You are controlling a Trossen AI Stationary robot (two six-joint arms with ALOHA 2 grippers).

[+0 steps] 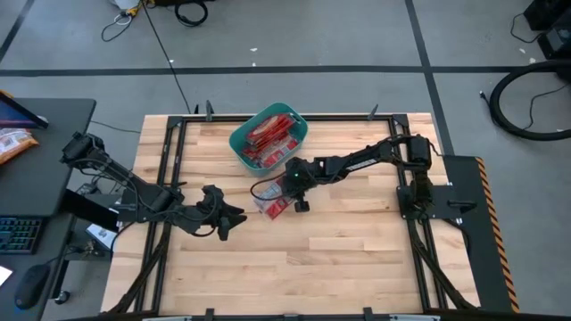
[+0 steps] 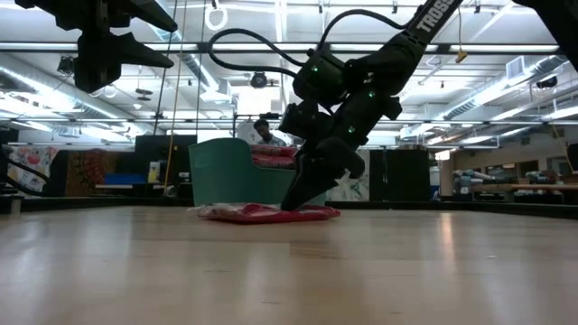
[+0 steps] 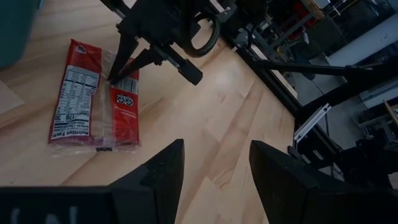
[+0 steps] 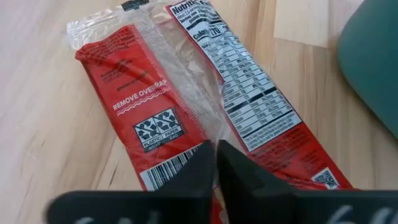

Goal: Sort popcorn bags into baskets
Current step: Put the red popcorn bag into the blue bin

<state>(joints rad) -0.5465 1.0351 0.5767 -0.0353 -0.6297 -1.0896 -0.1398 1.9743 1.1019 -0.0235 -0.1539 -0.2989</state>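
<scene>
One red popcorn bag [image 1: 272, 205] in clear wrap lies flat on the wooden table, printed back upward, just near of the teal basket [image 1: 236, 139]. Several red bags [image 1: 269, 135] lie inside that basket. My right gripper [image 4: 214, 149] slants down from the right onto the lying bag [image 4: 186, 93] and is shut on it. My left gripper [image 3: 214, 152] hovers open above the table to the bag's left, with nothing between its fingers. My right gripper pinches the clear wrap along the bag's middle seam [image 4: 211, 134] between its two fingertips, toward one short end. The fingers [image 2: 296, 197] slant down from the table's right and far side. The bag [image 2: 266, 213] still lies flat on the table.
Dark frame rails [image 1: 169, 160] run along the table's edges. Bare wood spreads over the table's near half [image 1: 312, 267]. A desk with a keyboard and an orange packet [image 1: 13, 143] stands beyond the left edge. A person shows far behind the basket [image 2: 226, 171] in the low view.
</scene>
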